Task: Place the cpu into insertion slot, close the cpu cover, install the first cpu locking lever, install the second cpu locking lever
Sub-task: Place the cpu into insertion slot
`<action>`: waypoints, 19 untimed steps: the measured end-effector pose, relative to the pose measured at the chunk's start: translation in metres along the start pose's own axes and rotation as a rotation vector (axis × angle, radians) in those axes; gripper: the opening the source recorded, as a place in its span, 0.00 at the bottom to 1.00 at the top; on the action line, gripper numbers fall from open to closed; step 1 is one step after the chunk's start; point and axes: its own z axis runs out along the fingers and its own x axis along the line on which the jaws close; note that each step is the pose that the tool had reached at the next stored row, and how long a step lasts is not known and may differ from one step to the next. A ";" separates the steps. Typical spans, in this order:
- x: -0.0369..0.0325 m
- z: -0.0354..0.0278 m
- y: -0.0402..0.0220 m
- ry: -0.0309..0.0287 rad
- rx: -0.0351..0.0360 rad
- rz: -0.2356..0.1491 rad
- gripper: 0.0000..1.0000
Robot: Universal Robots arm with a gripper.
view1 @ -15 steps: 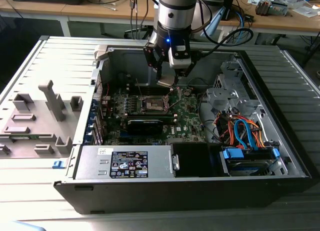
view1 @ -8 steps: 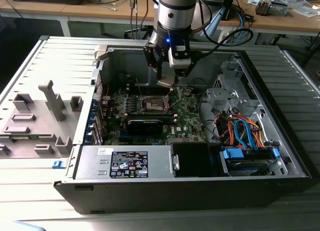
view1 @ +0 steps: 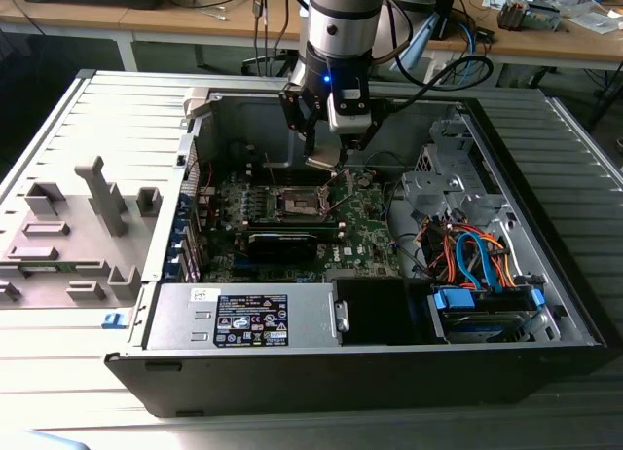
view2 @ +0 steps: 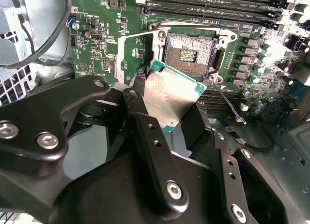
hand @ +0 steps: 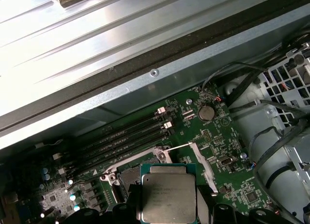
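The claw [view2: 167, 110] grips the cpu [view2: 172, 93], tilted in the air. Just beyond its tips lies the uncovered insertion slot [view2: 191, 49], with the cpu cover [view2: 121, 56] flipped back alongside.

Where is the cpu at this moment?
In the second wrist view the cpu is clamped, tilted, in the gripper, close to the open insertion slot on the green board, not seated.

Part of insertion slot [hand: 128, 178] behind cpu [hand: 168, 197]
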 end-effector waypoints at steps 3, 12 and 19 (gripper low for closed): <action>0.0000 0.0000 0.0000 -0.0001 0.0000 0.001 0.54; 0.0000 0.0000 0.0000 -0.0005 -0.0001 0.007 0.54; 0.0000 0.0001 0.0000 -0.0008 -0.0002 0.012 0.54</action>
